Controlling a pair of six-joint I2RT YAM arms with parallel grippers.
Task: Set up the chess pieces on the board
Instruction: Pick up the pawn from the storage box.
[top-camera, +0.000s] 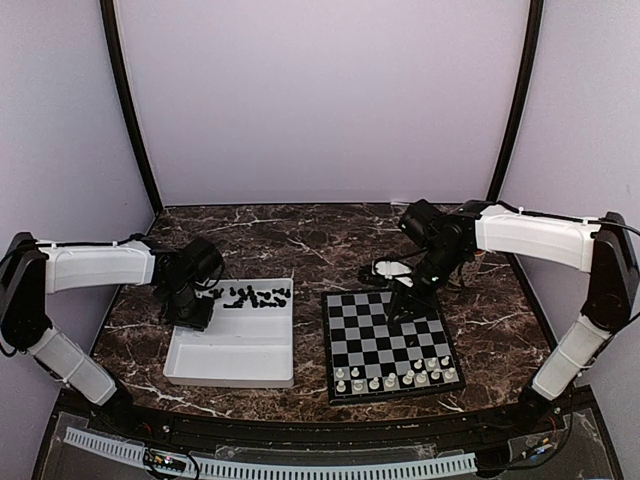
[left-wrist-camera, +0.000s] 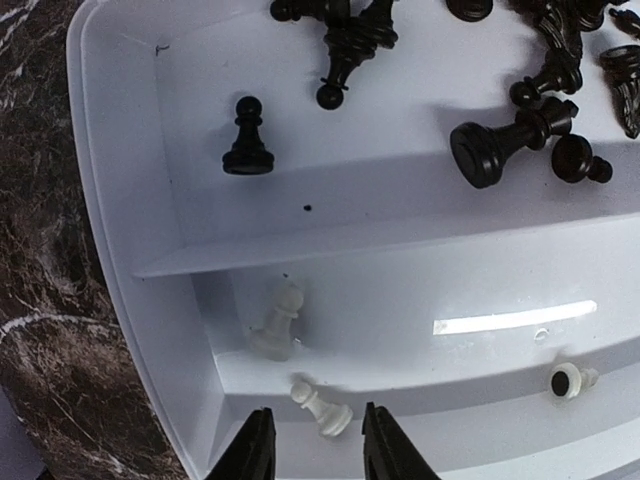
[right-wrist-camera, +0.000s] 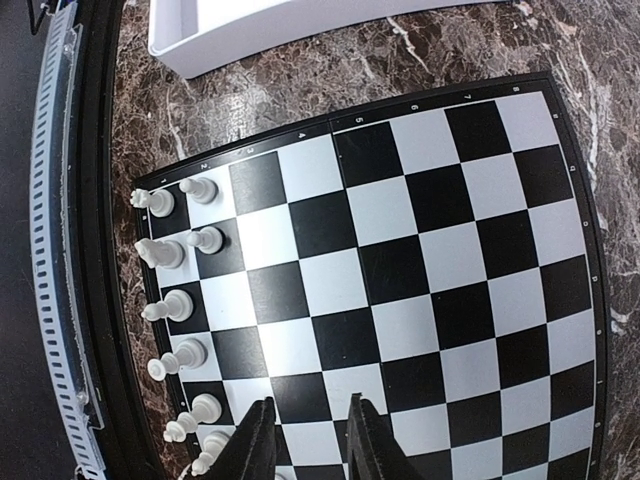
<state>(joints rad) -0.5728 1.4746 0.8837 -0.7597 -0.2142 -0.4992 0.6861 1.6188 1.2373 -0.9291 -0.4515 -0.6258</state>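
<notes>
Soft, even light from above fills the overhead view. The walls look pale lilac, and the dark marble counter (top-camera: 300, 240) carries no hard shadows. In the left wrist view a bright streak of glare lies on the white tray (left-wrist-camera: 400, 250), and the black pieces (left-wrist-camera: 248, 140) throw soft grey shadows on it. One white piece (left-wrist-camera: 277, 322) looks hazy, and the left tool (left-wrist-camera: 317, 415) at the bottom edge is out of focus. The right wrist view is sharp, but the board (right-wrist-camera: 400, 280) bows at its edges from lens distortion.
</notes>
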